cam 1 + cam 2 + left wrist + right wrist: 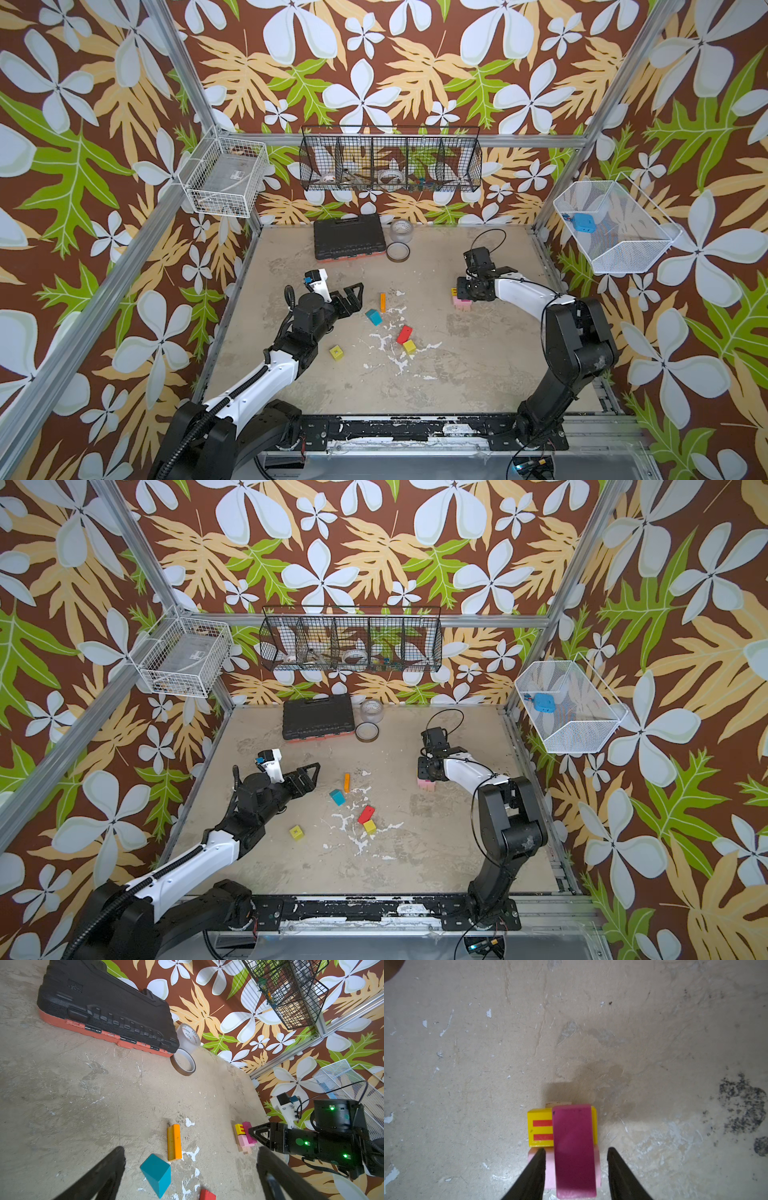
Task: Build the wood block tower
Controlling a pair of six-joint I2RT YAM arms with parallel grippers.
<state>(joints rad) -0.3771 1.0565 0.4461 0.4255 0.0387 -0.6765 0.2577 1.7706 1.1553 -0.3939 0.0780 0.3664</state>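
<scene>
Scuffed beige tabletop [654, 1043], smooth magenta plank [574, 1151]

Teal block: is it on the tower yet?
No, the teal block lies on the table beside the orange block, well apart from the tower.

Bright, even, diffuse, lit from overhead. Slightly soft in both top views, with stretching toward the frame corners and a pale sheen along the bottom edge. Only faint, short shadows beneath the wood blocks [404, 333] at centre frame. In the left wrist view, sharp on the table [62, 1084], badly blurred on the left gripper [191, 1151] close to the lens. In the right wrist view, crisp on the wood block tower [542, 1126], softer nearest the lens, dim shadow just beyond; right gripper [576, 1149] dark, fuzzy-edged.
</scene>
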